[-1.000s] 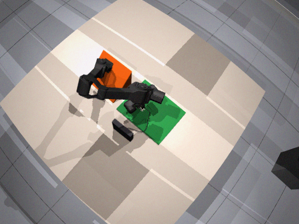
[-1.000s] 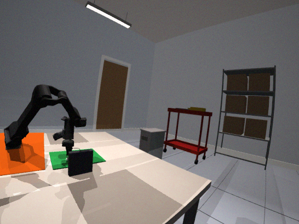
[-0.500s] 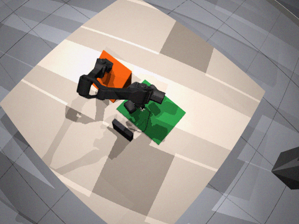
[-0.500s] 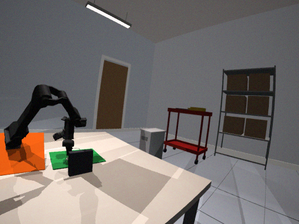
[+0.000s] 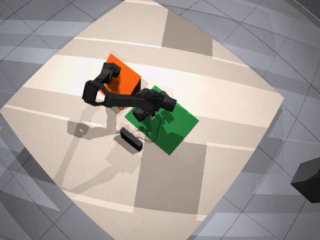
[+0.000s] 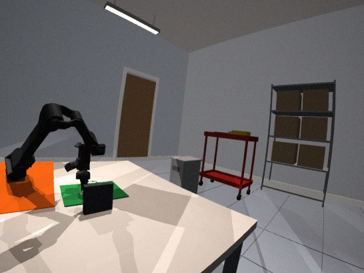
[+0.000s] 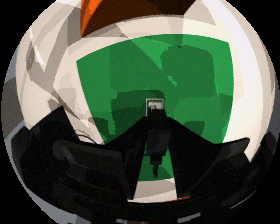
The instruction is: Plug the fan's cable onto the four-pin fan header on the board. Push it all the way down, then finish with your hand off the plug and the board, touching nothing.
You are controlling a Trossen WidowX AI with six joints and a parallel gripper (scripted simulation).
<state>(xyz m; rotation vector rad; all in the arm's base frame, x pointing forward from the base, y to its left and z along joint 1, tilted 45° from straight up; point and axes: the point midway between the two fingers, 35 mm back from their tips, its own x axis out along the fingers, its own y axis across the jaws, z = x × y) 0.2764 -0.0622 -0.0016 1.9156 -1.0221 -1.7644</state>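
The green board (image 5: 183, 122) (image 6: 117, 189) (image 7: 117, 75) lies flat on the table. The four-pin header (image 5: 152, 117) (image 7: 155, 102) shows as a small pale outlined box, its near part covered by the fingertips in the wrist view. My gripper (image 6: 83, 191) (image 7: 156, 120) is shut on the fan plug and points down at the header. The plug is small and dark, mostly hidden by the fingers; how deep it sits cannot be told. The thin dark cable (image 5: 160, 127) loops over the board to the black fan (image 5: 130, 139) (image 6: 98, 198), which stands on edge beside it.
A large orange block (image 5: 127, 78) (image 6: 40, 181) (image 7: 91, 17) stands under the arm's base, next to the board. The pale table (image 5: 234, 100) (image 6: 160, 247) has an edge on every side. A red cart (image 6: 230, 180) and a grey shelf stand well beyond it.
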